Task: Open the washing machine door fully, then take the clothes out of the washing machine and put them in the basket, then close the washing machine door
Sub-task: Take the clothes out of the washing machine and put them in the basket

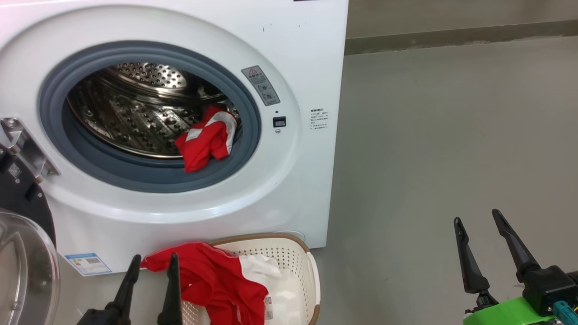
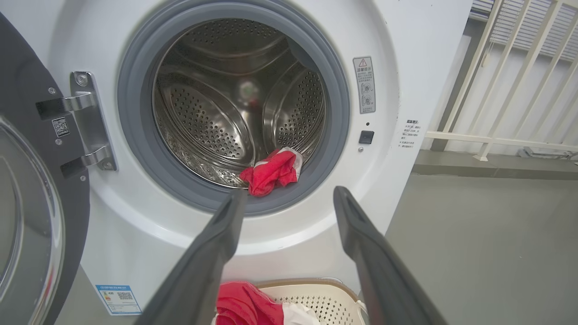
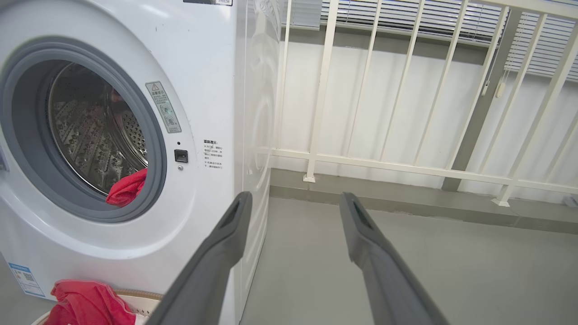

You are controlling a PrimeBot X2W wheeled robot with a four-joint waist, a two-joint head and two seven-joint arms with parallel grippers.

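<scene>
Washing machine door (image 1: 27,253) is swung wide open. One red garment (image 1: 207,137) is parked on the drum (image 1: 135,117) front edge, and a second garment (image 1: 212,275) is draped over the basket (image 1: 289,253) left rim. Left gripper (image 1: 154,257) and right gripper (image 1: 477,215) are both spread apart, nothing gripped.

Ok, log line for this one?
door open | red garment at drum mouth | second garment in basket | left gripper open, empty | right gripper open, empty
</scene>
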